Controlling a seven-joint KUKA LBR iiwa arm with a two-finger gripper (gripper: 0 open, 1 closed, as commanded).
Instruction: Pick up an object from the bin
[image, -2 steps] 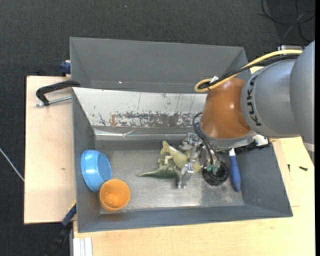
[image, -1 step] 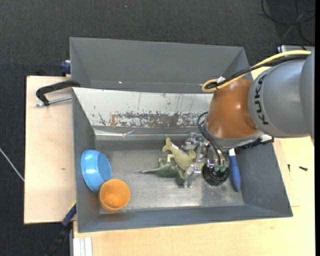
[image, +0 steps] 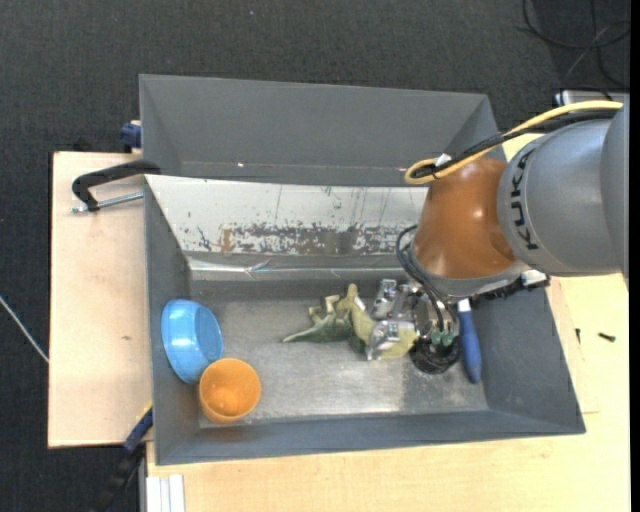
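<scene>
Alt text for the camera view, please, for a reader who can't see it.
The gripper is down in the grey bin beside a green toy dinosaur. A blue bowl and an orange cup lie at its left end.

One camera looks steeply down into the bin (image: 300, 130).

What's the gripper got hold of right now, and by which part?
Cannot tell. The gripper is down against the green toy dinosaur in the middle of the bin, but no hold on it is visible.
</scene>
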